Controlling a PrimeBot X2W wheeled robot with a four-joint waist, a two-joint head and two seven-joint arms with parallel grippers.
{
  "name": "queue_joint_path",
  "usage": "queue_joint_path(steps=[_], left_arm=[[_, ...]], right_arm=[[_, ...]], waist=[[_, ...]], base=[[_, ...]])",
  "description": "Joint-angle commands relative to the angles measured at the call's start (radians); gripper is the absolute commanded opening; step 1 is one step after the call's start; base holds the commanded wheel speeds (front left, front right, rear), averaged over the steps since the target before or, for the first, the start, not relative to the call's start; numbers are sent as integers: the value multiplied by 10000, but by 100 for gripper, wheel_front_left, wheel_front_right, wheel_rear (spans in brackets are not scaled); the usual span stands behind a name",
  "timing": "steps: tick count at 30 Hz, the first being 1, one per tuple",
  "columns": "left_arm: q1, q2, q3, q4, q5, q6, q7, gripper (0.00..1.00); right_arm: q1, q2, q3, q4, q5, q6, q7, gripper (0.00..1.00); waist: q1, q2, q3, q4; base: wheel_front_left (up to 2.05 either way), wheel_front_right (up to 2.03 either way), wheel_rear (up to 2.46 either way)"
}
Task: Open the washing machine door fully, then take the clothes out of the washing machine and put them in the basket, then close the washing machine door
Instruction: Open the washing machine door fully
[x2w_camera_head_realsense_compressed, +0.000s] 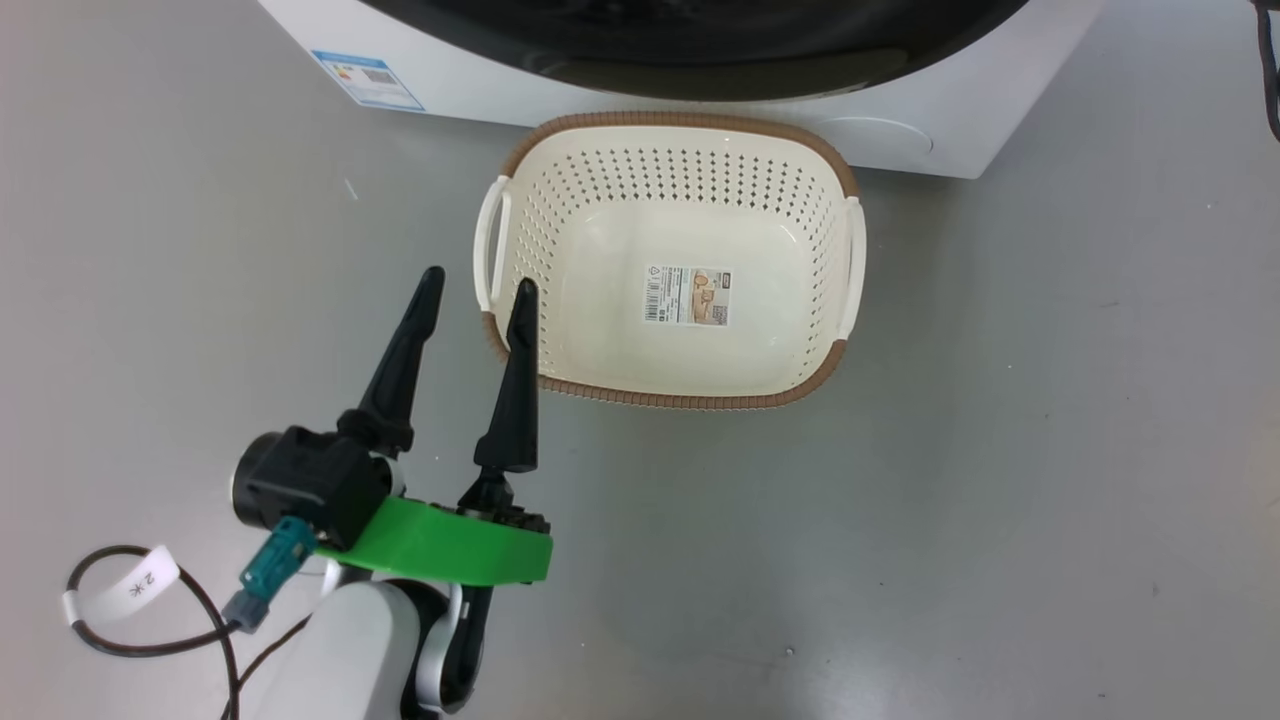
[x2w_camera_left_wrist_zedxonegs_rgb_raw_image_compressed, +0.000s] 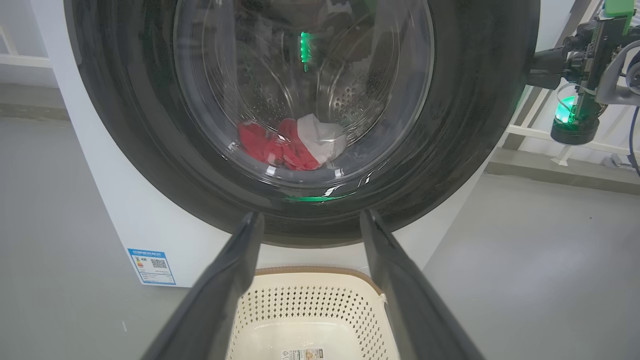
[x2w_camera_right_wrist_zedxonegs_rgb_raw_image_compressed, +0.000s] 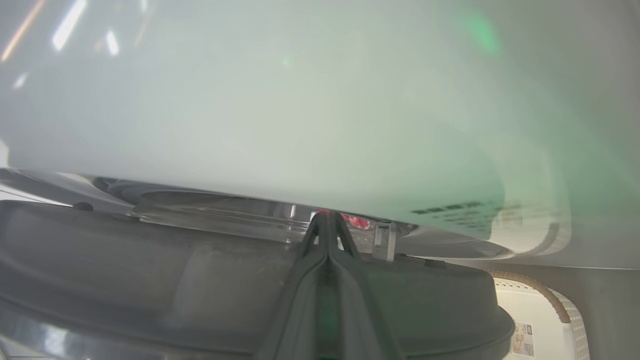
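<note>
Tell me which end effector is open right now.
The left end effector, its two dark fingers spread apart near the basket. The right end effector has its fingers pressed together at the washing machine door.

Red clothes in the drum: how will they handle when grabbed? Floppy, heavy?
Likely floppy: the clothes lie crumpled in a loose heap, so they should drape and trail from a pinch. Probably light: the bundle looks small beside the door. One piece or several, I cannot tell from here, so it may come out in parts.
</note>
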Motion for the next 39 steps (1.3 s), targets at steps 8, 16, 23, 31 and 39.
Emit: queue_joint_path(steps=[8,16,23,31,39], left_arm=[[-228,108,275,-138,-60,-85,-120,100],[-207,100,371,-112,-11,-98,-120,100],[-157,97,407,-91,28,-109,-120,100],[-86,95,436,-74,27,-127,-120,100],[-38,105,503,-50,25,-118,-120,100]], right_arm=[[-450,337,-210,36,-511,6,537,0],[-262,522,-477,-210,-532,6,1039,0],[87,622,-561,-502,-533,6,1454,0],[595,660,-452,-841,-263,6,1990,0],[1059,663,191,-1039,604,6,2115,0]], waist=[[-1,-1,-28,67],[-1,-1,-173,-25],[-1,-1,-347,-111],[-1,-1,-513,-148],[-1,-1,-735,-213]], base=[[0,0,0],[0,0,0],[0,0,0],[0,0,0],[0,0,0]])
